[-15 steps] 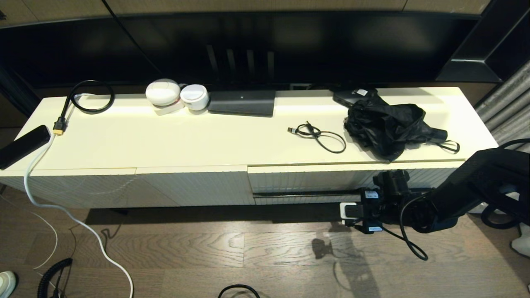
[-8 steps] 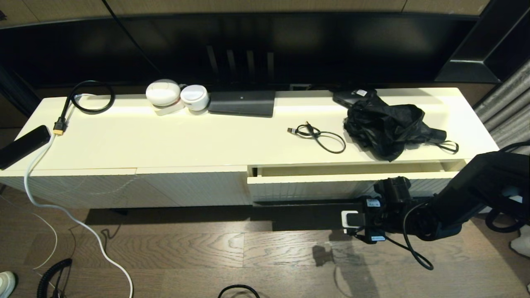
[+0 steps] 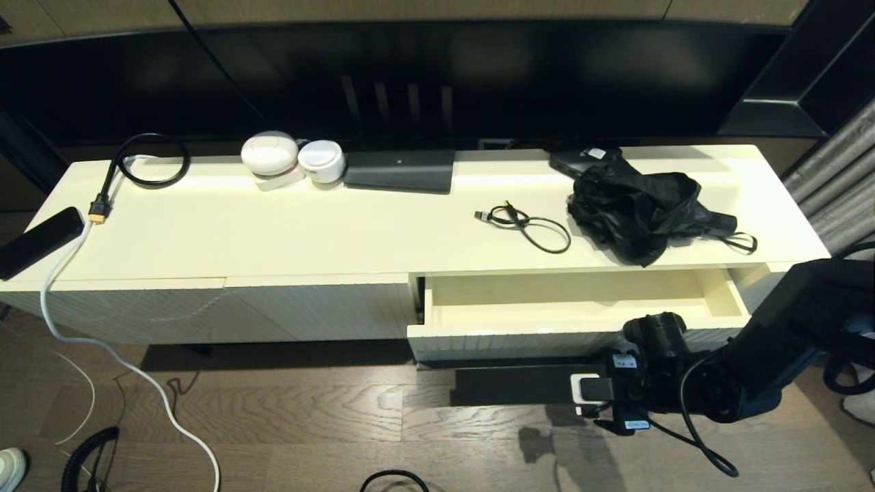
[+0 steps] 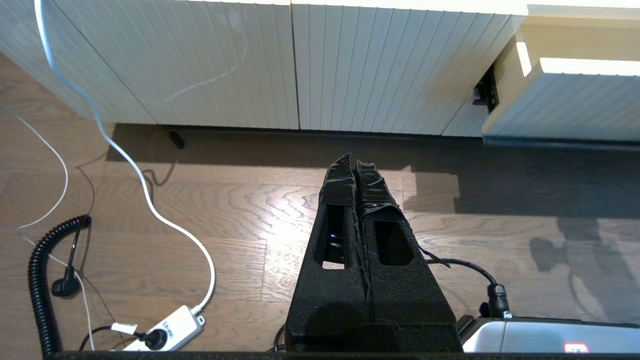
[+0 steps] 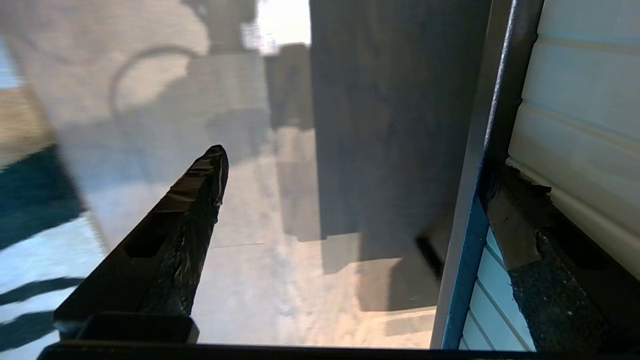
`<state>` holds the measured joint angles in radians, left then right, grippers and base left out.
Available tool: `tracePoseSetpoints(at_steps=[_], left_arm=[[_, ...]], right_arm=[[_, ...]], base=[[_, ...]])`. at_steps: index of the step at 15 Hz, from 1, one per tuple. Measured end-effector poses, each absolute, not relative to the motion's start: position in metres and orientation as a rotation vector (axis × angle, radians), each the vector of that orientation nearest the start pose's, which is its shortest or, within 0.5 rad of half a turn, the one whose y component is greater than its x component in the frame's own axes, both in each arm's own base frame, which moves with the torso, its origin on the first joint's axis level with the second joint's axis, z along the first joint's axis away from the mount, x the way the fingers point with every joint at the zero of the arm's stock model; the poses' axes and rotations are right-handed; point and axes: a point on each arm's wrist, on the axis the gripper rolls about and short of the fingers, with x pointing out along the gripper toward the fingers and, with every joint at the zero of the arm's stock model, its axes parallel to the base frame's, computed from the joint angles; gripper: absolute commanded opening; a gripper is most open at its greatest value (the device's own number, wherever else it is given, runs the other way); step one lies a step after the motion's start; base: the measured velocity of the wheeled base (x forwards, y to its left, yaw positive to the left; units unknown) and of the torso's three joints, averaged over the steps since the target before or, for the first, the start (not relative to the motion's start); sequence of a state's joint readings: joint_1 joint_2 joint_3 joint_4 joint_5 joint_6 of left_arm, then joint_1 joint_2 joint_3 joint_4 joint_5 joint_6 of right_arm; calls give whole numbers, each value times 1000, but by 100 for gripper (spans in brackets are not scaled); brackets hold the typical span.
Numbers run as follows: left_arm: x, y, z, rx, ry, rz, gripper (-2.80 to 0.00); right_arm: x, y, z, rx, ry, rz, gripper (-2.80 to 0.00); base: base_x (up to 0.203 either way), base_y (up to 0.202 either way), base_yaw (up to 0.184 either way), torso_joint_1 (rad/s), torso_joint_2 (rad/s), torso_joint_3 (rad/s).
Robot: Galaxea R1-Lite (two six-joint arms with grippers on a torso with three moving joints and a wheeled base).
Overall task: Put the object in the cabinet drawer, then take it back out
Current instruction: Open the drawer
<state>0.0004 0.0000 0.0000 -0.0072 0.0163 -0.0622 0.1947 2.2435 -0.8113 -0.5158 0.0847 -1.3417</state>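
The cabinet drawer stands pulled out at the right of the cream cabinet, its plain interior bare. Its ribbed front also shows in the left wrist view. My right arm reaches low in front of it. The right gripper is open, with one finger hooked behind the thin black handle bar and the other finger out over the floor. A crumpled black umbrella lies on the cabinet top above the drawer. My left gripper hangs shut over the floor, holding nothing.
On the cabinet top lie a short black cable, a black box, two white round devices, a coiled black lead and a black remote. A white cord trails over the wooden floor to a power strip.
The drawer has gone from closed to well pulled out. My right gripper, hooked on the handle bar, has moved toward me with it.
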Motion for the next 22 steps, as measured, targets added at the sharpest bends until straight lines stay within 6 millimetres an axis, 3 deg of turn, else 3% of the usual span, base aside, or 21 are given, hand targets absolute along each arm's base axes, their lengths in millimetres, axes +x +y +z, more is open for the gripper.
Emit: tracePoseSetpoints(at_steps=[8, 12, 17, 22], left_arm=[[-23, 0, 76, -62, -8, 16, -280], [-23, 0, 76, -62, -8, 17, -280], [-23, 0, 76, -62, -8, 17, -280], [-23, 0, 76, -62, -8, 17, -280]], right_arm=[[320, 65, -12, -1262, 627, 837, 0], [314, 64, 4, -1258, 607, 818, 0], [285, 58, 63, -1265, 567, 791, 0], [210, 43, 130, -1264, 581, 803, 0]], base=[[0, 0, 0, 0, 0, 0], [0, 0, 0, 0, 0, 0], [0, 0, 0, 0, 0, 0], [0, 0, 0, 0, 0, 0]])
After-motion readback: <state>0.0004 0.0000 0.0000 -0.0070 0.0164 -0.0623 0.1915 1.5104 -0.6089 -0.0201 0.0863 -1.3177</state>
